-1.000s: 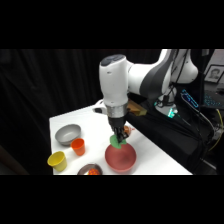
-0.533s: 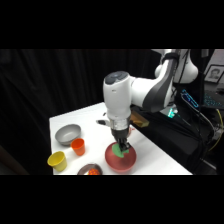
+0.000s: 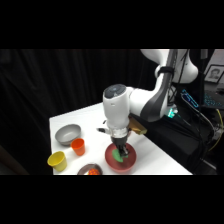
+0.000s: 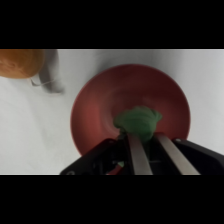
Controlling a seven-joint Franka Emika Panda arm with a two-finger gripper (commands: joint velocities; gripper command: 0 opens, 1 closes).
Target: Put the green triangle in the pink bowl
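The pink bowl (image 3: pixel 128 165) stands near the table's front edge, and in the wrist view the pink bowl (image 4: pixel 100 102) fills the middle. My gripper (image 3: pixel 120 149) reaches straight down into it from above. The green triangle (image 3: pixel 118 156) sits low inside the bowl at the fingertips. Seen from the wrist, the green triangle (image 4: pixel 139 120) lies between the tips of the two fingers (image 4: pixel 138 155), just above the bowl's floor, and my gripper (image 4: pixel 145 134) is shut on it.
Left of the pink bowl are a grey metal bowl (image 3: pixel 67 133), an orange cup (image 3: pixel 77 146), a yellow cup (image 3: pixel 57 160) and a small dark bowl (image 3: pixel 90 171). A tan object (image 3: pixel 138 129) lies behind the gripper; an orange-tan shape (image 4: pixel 17 62) shows upper left in the wrist view.
The arm has come down and slightly forward, carrying the green triangle from above the pink bowl to low inside it.
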